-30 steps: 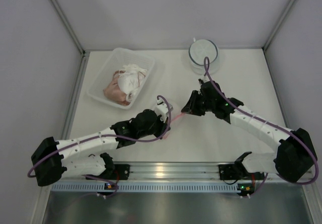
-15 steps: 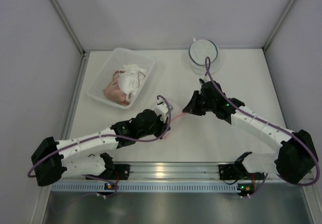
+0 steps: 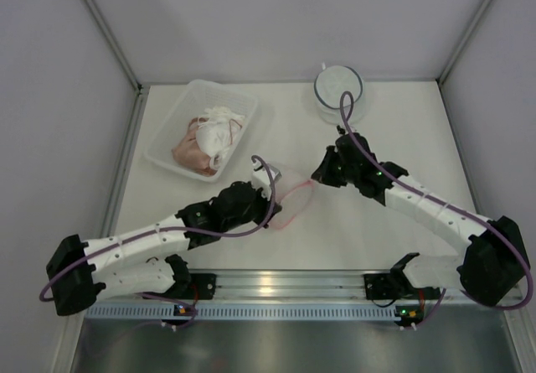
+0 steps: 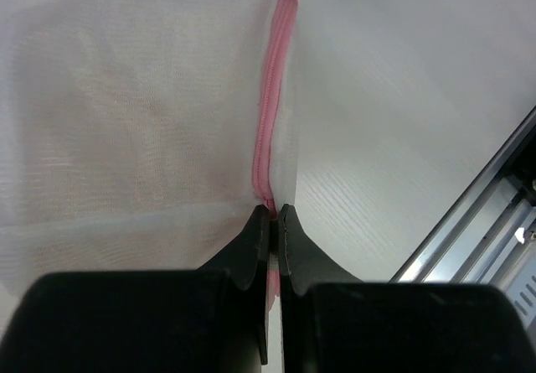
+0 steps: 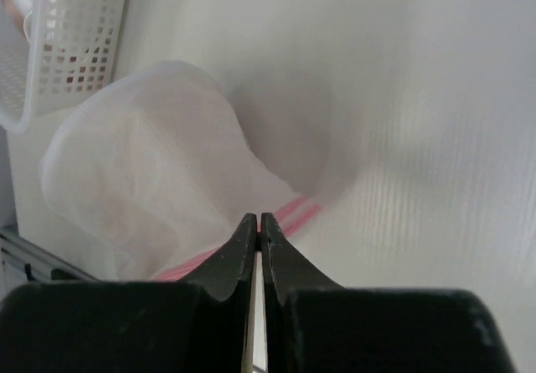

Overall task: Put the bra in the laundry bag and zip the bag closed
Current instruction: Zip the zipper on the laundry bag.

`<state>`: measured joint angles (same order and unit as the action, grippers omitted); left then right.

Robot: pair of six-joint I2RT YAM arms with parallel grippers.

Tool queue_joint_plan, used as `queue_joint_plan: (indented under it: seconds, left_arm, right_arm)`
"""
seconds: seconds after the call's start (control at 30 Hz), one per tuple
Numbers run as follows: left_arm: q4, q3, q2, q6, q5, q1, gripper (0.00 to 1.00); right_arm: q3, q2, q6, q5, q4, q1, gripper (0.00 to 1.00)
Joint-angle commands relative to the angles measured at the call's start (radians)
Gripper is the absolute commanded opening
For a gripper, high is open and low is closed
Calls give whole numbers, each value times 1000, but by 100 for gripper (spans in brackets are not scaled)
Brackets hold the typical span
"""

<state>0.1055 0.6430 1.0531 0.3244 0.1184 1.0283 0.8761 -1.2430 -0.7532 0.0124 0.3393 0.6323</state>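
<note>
Since prior frame R gripper point(image 3: 317, 177) pinches shut on bag point(image 3: 291, 195), stretched btwn it and L gripper point(image 3: 270, 187); bra point(image 3: 209, 137) lies in tray point(image 3: 230, 88) up-left, nearer L arm. L wrist: jaws clamp bag's zipper point(image 4: 270, 113) end, zipper running straight ahead. R wrist: shut on pink edge.

The bag point(image 3: 289, 195) stretches between my left pincer point(image 4: 274, 214) and right pincer point(image 5: 257, 220), barring mid-table. The tray point(image 3: 171, 117) fills the back left, and a round dish point(image 3: 339, 88) sits at the back edge. Bare table point(image 3: 410, 138) lies open on my right. Walls point(image 3: 59, 138) close both sides.
</note>
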Motion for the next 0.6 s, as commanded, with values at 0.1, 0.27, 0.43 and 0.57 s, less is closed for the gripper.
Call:
queue_joint_plan:
  seconds: [0.1,0.27,0.43,0.57]
  left_arm:
    - [-17,14,-140,13,3,-4,0]
    - [2,17,-120,21,-106,-4,8]
    - [95,125,-48,-2,35,-4,91]
    - [63,199,-21,-22,133,-19,98]
  right_arm:
    - [90,2,87,-221,-80,-11,0]
    - [133,-32,106,-220,-100,-13,0]
    - [159,-6,164,-183,-109,-9,0]
    - [158,13,181,-158,-109,-5,0]
